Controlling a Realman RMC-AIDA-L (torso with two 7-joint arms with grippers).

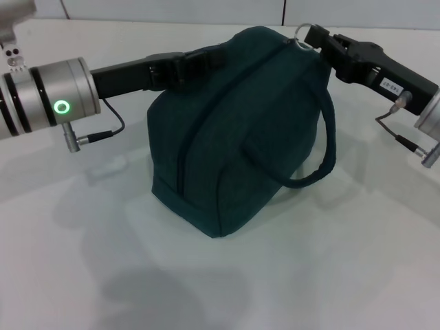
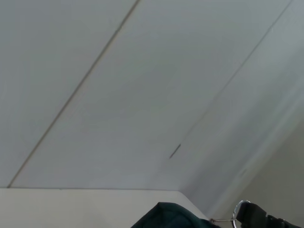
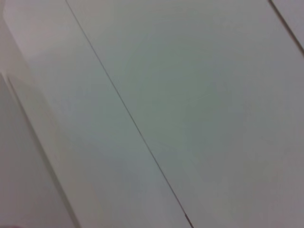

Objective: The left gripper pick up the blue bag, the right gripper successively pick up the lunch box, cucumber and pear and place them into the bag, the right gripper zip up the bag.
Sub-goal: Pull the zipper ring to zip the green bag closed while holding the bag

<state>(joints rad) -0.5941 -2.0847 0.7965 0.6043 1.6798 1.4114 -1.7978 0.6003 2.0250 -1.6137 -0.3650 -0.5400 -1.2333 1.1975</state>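
The blue bag stands on the white table with its zipper seam closed along the top. One loop handle hangs down its right side. From the left, my left gripper is shut on the bag's upper left edge. At the bag's top right corner my right gripper is shut on the metal ring pull of the zipper. The left wrist view catches the bag's top, the ring pull and the right gripper. The lunch box, cucumber and pear are out of view.
The white table spreads around the bag. Behind it is a pale panelled wall. A thin cable dangles under the left arm and another cable under the right arm. The right wrist view holds only wall panels.
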